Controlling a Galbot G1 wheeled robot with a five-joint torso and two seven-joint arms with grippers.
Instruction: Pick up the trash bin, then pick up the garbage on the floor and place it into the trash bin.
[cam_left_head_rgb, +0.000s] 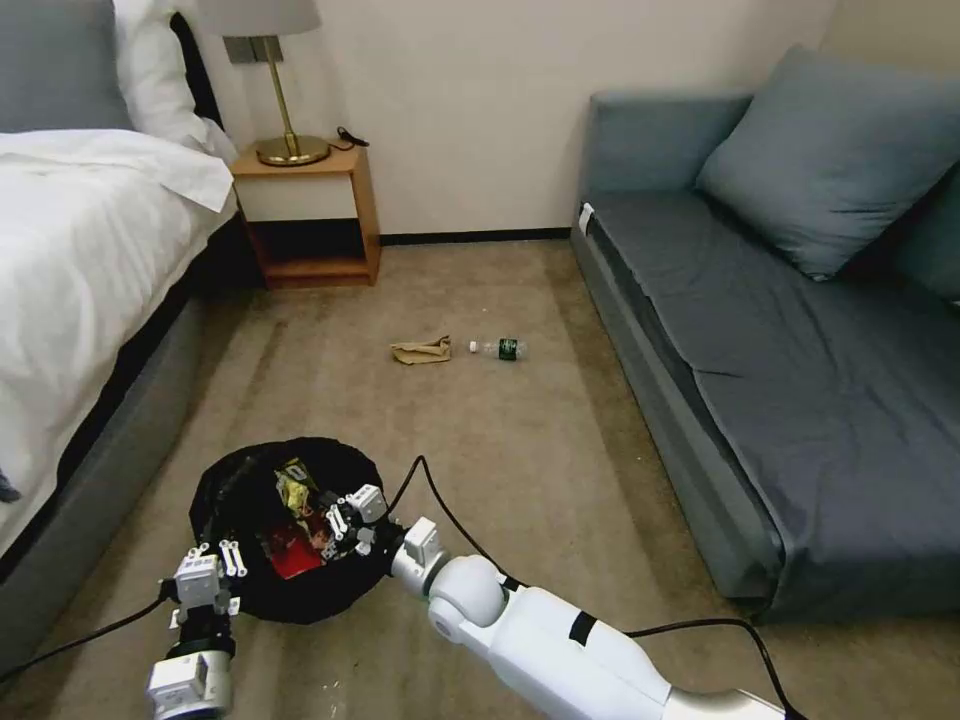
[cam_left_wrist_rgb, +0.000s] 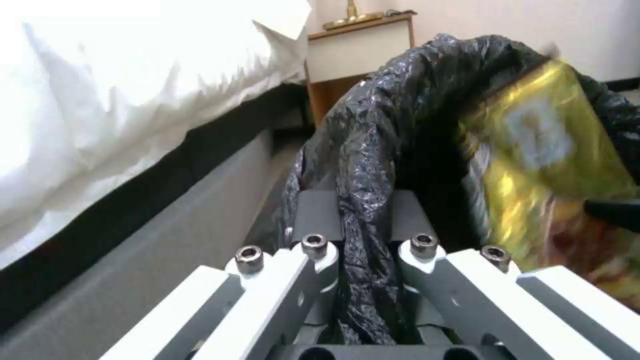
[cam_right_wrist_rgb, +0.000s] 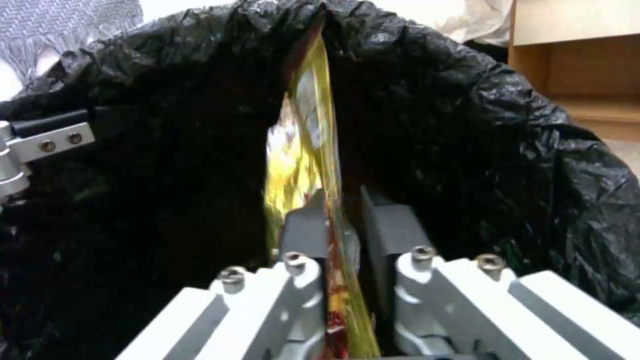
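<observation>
- Beige carpet (cam_left_head_rgb: 520, 450) runs through the middle of the frame, with a white-sheeted bed (cam_left_head_rgb: 70, 260) along the left edge, a grey-blue sofa (cam_left_head_rgb: 800, 380) along the right, and a wooden nightstand (cam_left_head_rgb: 310, 215) with a brass lamp (cam_left_head_rgb: 280, 90) at the upper left against the wall.
- At the lower left of the head view sits the trash bin (cam_left_head_rgb: 250, 590), low and round, lined with a crinkly black bag.
- At the bottom left of the frame, the left gripper (cam_left_head_rgb: 215, 570) is at the bin's near rim; in the left wrist view its fingers (cam_left_wrist_rgb: 313, 215) are clamped on a fold of the black bag at the rim.
- Coming in from the lower right, the right gripper (cam_left_head_rgb: 345, 520) reaches over the bin's mouth. In the right wrist view its fingers (cam_right_wrist_rgb: 303, 235) are slightly open around the gold-brown snack wrapper (cam_right_wrist_rgb: 303, 150), which stands on edge inside the bag.
- A red-and-white wrapper (cam_left_head_rgb: 290, 550) lies in the bin, low and just left of the right gripper.
- Two pieces are on the carpet near the centre of the frame, well apart from the bin: a crumpled brown paper bag (cam_left_head_rgb: 422, 351) and, just to its right, a small clear bottle with a green label (cam_left_head_rgb: 500, 349), lying on its side.
- A black cable (cam_left_head_rgb: 450, 510) loops over the carpet beside the right arm.
</observation>
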